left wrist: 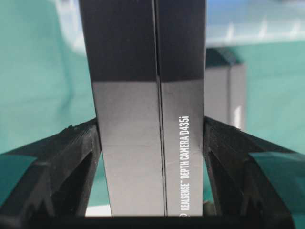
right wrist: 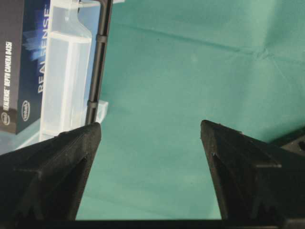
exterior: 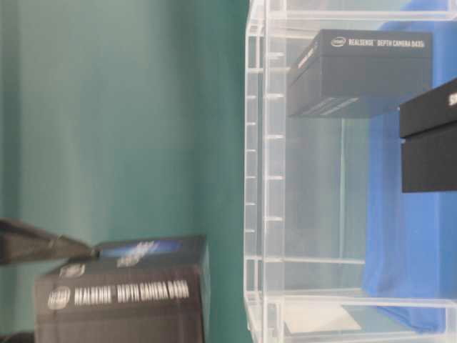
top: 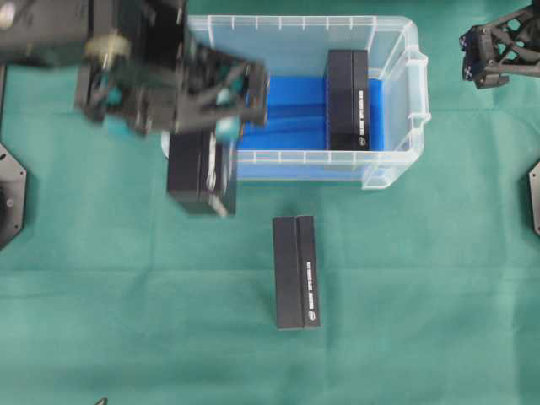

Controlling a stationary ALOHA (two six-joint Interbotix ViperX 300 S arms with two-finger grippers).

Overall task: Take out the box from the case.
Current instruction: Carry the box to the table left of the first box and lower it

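The case (top: pixel 396 160) is a clear bin with a blue lining, at the top middle of the overhead view. My left gripper (top: pixel 215 135) is shut on a black box (top: pixel 201 177), which hangs blurred over the case's front left corner. In the left wrist view that box (left wrist: pixel 143 95) fills the gap between both fingers (left wrist: pixel 71 157). A second black box (top: pixel 348 99) lies inside the case at its right. My right gripper (top: pixel 483 57) stands open over the cloth beyond the case's right end, with nothing between its fingers (right wrist: pixel 71 157).
A third black box (top: pixel 295 272) lies on the green cloth (top: pixel 439 304) in front of the case. In the right wrist view the case's wall (right wrist: pixel 66 71) sits at the left, a box (right wrist: pixel 19 62) showing through it.
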